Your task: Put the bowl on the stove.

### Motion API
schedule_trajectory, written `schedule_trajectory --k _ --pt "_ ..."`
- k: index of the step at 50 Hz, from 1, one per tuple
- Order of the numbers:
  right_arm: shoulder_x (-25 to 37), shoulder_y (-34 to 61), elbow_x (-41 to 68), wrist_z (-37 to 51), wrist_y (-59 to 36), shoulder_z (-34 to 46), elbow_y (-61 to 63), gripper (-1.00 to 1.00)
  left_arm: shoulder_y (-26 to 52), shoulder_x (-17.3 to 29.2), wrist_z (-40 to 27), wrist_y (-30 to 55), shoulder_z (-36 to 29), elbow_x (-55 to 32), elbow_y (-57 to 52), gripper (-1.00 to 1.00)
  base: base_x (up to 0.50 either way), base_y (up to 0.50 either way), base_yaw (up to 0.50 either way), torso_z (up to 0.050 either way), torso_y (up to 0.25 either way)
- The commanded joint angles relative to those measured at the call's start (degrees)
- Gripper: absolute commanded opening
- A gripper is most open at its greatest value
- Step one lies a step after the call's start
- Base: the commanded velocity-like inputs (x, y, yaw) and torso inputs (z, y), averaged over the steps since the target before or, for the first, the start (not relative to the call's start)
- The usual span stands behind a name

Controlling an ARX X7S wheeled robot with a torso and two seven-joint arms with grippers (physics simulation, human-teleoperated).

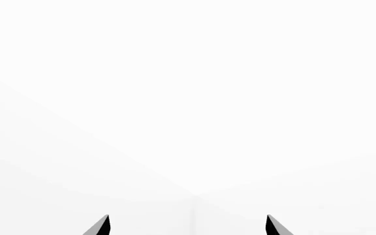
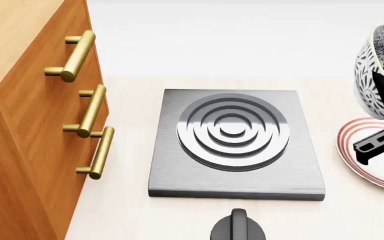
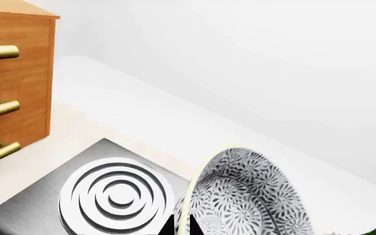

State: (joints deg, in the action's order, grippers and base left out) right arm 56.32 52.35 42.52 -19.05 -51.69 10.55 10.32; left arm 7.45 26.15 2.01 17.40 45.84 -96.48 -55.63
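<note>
The bowl (image 2: pixel 367 60), white with a grey-blue floral pattern, hangs tilted on its side at the right edge of the head view, above the red-ringed plate. My right gripper (image 2: pixel 381 82) is shut on its rim. In the right wrist view the two black fingertips of that gripper (image 3: pixel 180 227) pinch the bowl's (image 3: pixel 246 196) pale rim. The stove (image 2: pixel 178 170), a dark grey slab with a ringed burner, lies flat to the left of the bowl with nothing on it. My left gripper (image 1: pixel 188 225) is open and faces only white background.
A wooden cabinet (image 2: pixel 25 125) with three brass handles stands left of the stove. A flat white plate with red rings (image 2: pixel 372 167) lies right of the stove, below the bowl. A black round knob (image 2: pixel 239 227) sits in front of the stove.
</note>
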Motion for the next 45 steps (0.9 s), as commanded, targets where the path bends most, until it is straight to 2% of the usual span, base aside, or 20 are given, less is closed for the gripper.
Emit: schedule_trajectory --k 1,23,45 --pt "-6.91 10.74 -6.33 -3.66 1.99 7.48 -5.41 -1.0 -0.06 -0.78 0.68 -0.29 1.46 0.51 -0.06 1.0 0.0 0.0 0.0 0.0 0.0" --pt "-16.71 15.63 -9.87 -6.12 7.94 12.46 -14.85 -1.0 0.14 -0.35 -0.24 -0.28 1.3 0.37 0.09 1.0 0.0 0.0 0.0 0.0 0.0" --pt "-15.63 12.97 -7.64 -5.25 7.35 10.89 -11.24 -1.0 0.07 -0.47 -0.09 -0.24 1.19 0.41 0.03 1.0 0.0 0.0 0.0 0.0 0.0"
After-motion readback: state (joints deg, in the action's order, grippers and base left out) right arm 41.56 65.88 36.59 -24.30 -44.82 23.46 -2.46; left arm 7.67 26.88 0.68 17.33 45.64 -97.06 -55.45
